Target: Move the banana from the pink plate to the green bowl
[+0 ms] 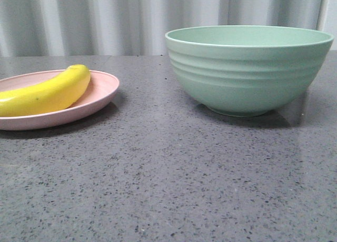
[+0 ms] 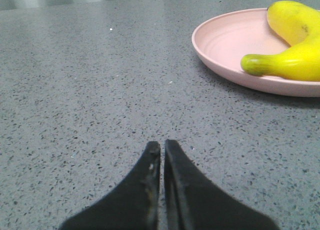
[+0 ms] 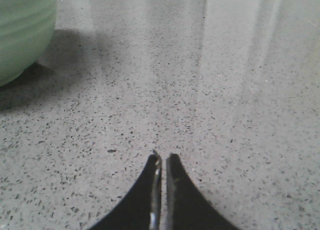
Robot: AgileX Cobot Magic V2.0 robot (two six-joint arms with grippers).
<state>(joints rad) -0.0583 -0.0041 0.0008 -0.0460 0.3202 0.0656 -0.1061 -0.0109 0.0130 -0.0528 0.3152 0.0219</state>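
Both hands, left hand (image 2: pixel 162 146) and right hand (image 3: pixel 163 157), sitting clenched, empty; glossy banana (image 1: pixel 45 93), lying on plate (image 1: pixel 102 92) at left, risking slipping before bowl (image 1: pixel 247 68).

Banana (image 1: pixel 45 92) stem end, pink plate (image 1: pixel 102 89) left part cut off; green bowl (image 1: pixel 247 68) interior hidden.
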